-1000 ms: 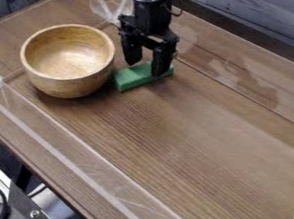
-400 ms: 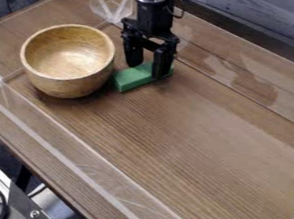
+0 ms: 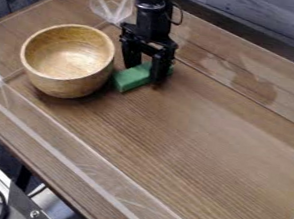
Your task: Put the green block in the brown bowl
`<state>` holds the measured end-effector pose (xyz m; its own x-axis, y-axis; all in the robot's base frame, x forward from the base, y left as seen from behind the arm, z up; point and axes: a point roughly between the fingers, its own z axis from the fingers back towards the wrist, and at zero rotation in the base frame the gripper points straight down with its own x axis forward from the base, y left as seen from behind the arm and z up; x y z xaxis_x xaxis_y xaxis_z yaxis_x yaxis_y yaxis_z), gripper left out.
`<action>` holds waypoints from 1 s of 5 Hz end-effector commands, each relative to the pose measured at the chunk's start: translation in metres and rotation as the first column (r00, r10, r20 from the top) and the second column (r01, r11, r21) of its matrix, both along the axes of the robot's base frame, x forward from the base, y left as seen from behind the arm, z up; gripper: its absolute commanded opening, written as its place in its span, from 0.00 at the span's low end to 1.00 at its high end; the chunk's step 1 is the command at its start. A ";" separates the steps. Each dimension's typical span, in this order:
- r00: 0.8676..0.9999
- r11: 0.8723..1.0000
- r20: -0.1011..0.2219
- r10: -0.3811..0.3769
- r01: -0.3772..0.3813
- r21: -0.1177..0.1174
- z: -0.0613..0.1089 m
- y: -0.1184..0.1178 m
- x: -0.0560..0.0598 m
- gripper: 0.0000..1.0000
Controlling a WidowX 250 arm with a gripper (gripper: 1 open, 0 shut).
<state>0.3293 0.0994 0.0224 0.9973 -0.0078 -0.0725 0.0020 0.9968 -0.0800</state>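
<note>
The green block lies flat on the wooden table, just right of the brown bowl. My gripper points straight down over the block's far end, its two black fingers open and straddling that end. Nothing is lifted; the block rests on the table. The bowl is upright and empty, its rim almost touching the block's near end.
The wooden table has a raised pale edge along the front and left. A clear plastic sheet with creases stands at the back left. Grey panels stand behind the table at the back right.
The gripper has sunk slightly lower around the block's far end. The block and the bowl have not moved.
</note>
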 end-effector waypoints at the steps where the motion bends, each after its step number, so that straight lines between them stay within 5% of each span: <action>1: 0.999 0.999 0.041 0.020 -0.021 0.041 0.012 -0.002 0.011 1.00; 2: 0.999 0.997 0.028 0.047 -0.049 0.063 0.009 -0.007 0.011 1.00; 4: 0.997 0.997 0.036 0.064 -0.066 0.048 0.013 -0.012 0.012 1.00; 5: 0.997 0.994 0.029 0.078 -0.080 0.068 0.012 -0.012 0.015 0.00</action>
